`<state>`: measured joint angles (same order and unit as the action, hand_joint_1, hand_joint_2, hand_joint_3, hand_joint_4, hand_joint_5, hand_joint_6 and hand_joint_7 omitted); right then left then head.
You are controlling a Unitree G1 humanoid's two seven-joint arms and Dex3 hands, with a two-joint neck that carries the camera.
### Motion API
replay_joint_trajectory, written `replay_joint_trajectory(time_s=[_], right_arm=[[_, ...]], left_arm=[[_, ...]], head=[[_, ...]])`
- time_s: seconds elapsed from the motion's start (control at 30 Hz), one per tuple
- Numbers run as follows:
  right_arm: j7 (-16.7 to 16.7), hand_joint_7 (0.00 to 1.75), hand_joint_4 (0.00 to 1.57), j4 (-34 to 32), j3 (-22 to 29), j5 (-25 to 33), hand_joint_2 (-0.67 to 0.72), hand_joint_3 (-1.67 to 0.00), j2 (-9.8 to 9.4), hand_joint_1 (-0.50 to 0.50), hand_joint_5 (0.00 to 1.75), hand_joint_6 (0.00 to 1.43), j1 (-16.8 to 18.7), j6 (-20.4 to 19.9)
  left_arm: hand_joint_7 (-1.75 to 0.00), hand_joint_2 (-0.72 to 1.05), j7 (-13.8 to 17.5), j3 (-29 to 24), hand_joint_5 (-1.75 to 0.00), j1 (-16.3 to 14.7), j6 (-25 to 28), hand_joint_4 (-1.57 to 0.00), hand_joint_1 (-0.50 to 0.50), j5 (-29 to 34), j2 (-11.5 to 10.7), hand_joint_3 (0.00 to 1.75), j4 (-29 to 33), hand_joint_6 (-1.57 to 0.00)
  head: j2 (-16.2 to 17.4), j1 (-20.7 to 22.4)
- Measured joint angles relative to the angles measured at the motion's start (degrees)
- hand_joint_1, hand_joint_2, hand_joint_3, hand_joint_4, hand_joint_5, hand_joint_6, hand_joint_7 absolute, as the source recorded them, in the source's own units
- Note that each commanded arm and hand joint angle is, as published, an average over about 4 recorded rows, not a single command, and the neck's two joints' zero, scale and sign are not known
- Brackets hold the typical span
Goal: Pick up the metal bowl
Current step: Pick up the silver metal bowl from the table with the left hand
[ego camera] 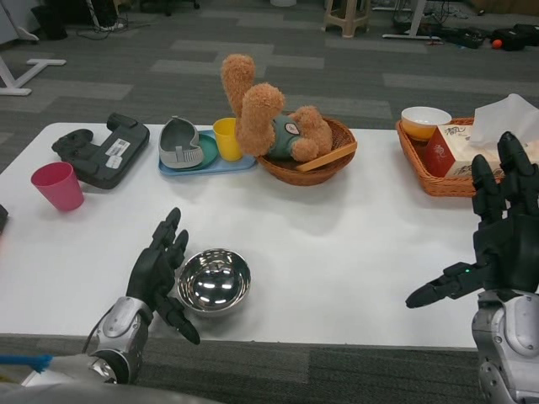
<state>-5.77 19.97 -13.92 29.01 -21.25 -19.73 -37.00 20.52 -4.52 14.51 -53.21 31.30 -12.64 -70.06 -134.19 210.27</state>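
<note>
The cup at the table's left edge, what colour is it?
Pink; the cup shows plainly in the head view.

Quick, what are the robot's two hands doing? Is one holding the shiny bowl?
Left hand: open, fingers spread right beside the metal bowl, not holding it.
Right hand: open, holding nothing, raised over the table's right side.

The metal bowl (pixel 214 280) is shiny silver on a white bench (pixel 337 236). A pink cup (pixel 57 185), yellow cup (pixel 226 138) and tan teddy bear (pixel 268 114) stand behind.

Pink cup (pixel 57 185) on table, teddy bear (pixel 274 114) in wicker basket (pixel 337 164).
</note>
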Motion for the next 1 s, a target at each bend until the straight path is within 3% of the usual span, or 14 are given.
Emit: replay_joint_trajectory(time_s=[0.17, 0.43, 0.7, 1.0], right_arm=[[0.0, 0.21, 0.0, 0.0, -0.3, 0.0, 0.72, 0.0, 0.0, -0.19, 0.19, 0.0, 0.0, 0.0], [0.0, 0.21, 0.0, 0.0, -0.4, 0.0, 0.72, 0.0, -0.01, -0.21, 0.19, 0.0, 0.0, 0.0], [0.0, 0.21, 0.0, -0.1, -0.4, 0.0, 0.72, 0.0, -0.01, -0.19, 0.19, 0.0, 0.0, -0.1], [0.0, 0.21, 0.0, -0.2, -0.5, 0.0, 0.72, 0.0, -0.01, -0.18, 0.19, 0.0, 0.0, -0.1]], left_arm=[[0.0, -0.55, 0.1, 1.9, 0.0, 0.1, -0.1, 0.0, -0.5, -1.2, -0.2, 0.09, -2.0, 0.0], [0.0, -0.55, 0.1, 3.6, 0.0, 0.7, -0.1, 0.0, -0.5, -1.3, -0.2, 0.09, -2.9, 0.0], [0.0, -0.55, 0.0, 5.0, -0.15, 2.6, -0.1, 0.0, -0.5, -1.3, -0.2, 0.09, -5.4, 0.0], [-0.02, -0.48, -0.3, 5.2, -0.49, 3.7, -0.1, -0.04, -0.5, -1.2, -0.2, 0.09, -6.9, 0.0]], head=[[0.1, -0.1], [0.2, -0.4], [0.3, -0.7], [0.4, -0.9]])
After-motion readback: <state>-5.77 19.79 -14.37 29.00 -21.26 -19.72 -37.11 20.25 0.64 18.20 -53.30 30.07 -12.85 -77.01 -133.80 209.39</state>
